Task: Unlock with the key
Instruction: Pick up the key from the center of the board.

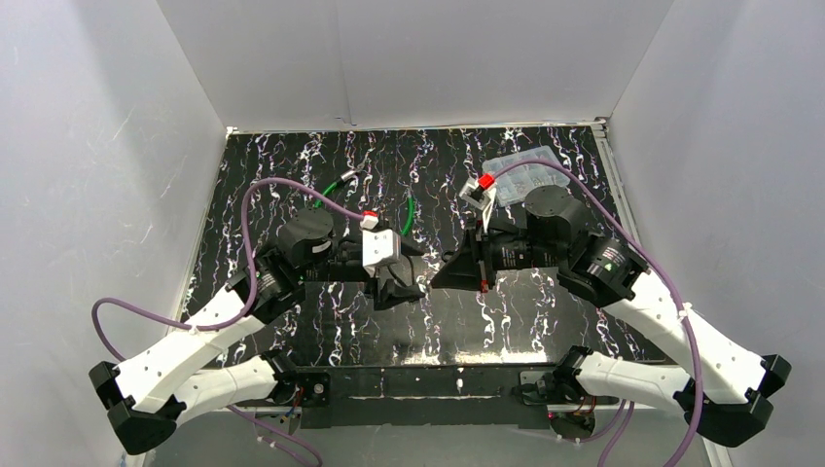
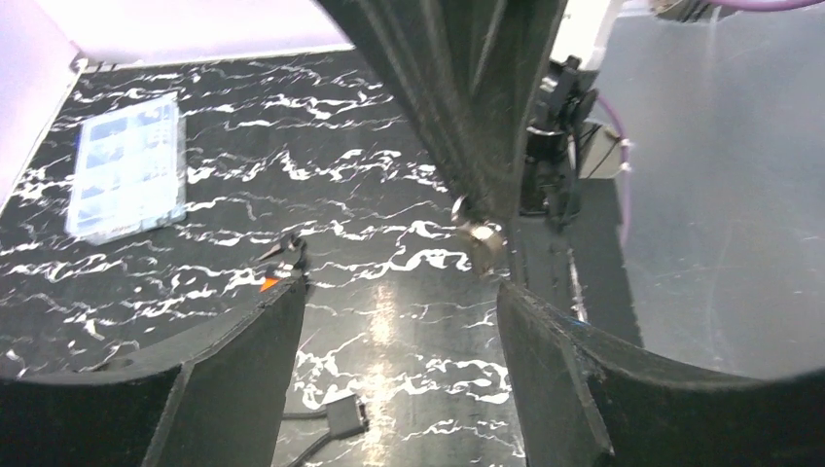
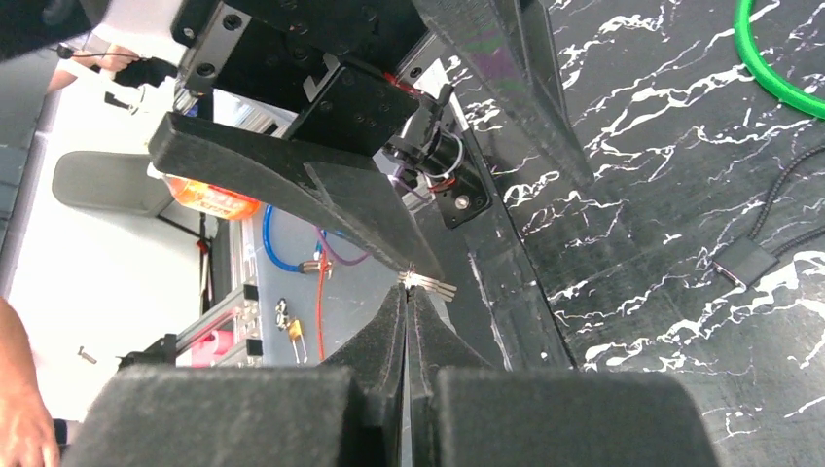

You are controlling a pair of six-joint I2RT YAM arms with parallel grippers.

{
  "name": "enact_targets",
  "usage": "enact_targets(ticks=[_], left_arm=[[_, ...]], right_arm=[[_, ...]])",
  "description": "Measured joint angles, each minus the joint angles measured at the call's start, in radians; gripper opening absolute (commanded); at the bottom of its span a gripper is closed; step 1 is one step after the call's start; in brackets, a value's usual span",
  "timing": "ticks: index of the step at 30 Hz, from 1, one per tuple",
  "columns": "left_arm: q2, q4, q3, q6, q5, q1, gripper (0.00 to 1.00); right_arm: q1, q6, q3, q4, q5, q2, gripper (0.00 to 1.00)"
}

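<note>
Both grippers meet over mid-table, tip to tip. I've got the right gripper [image 3: 409, 297] clamped fully, pinching the key [image 3: 428, 284] at the very fingertips. Thin metal pokes out past the pads, which leaves the blade free to work w/.

From the left wrist cam a small brass piece [image 2: 484, 241] hangs on a ring just under those tips. I read it as the lock, but it's too small to be sure. The left gripper [image 2: 399, 292] has its jaws apart w/ nothing in them, one finger each side of the brass piece, not touching it. That's why it sits there imo: to take hold of the body and steady it while the right gripper handles the key.

Everything's held up off the table [image 1: 292, 165], so there's no surface to brace on, and a loose pinch could let the piece swing or drop. Farther back lie the green cable [image 1: 409, 209] and clear tray [image 1: 525, 175], out of the way. Next I'd want a square grip on the brass, not the ring.
</note>
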Motion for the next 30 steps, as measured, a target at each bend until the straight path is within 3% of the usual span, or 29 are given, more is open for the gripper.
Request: enact_targets(ticks=[3, 5, 13, 19, 30], left_arm=[[0.000, 0.011, 0.015, -0.046, 0.042, -0.003, 0.42], [0.000, 0.010, 0.019, -0.067, 0.076, -0.007, 0.33], [0.000, -0.007, 0.024, -0.088, 0.145, -0.015, 0.18], [0.000, -0.020, 0.040, -0.077, 0.135, -0.015, 0.00], [0.003, -0.041, 0.068, -0.035, 0.088, -0.015, 0.00]], right_arm=[[0.000, 0.001, 0.009, 0.014, -0.021, 0.012, 0.01], [0.000, 0.003, 0.015, 0.023, -0.029, 0.017, 0.01], [0.000, 0.012, 0.016, 0.054, -0.034, 0.020, 0.01], [0.000, 0.015, 0.016, 0.056, -0.033, 0.019, 0.01], [0.000, 0.010, 0.014, 0.037, 0.005, -0.019, 0.01]])
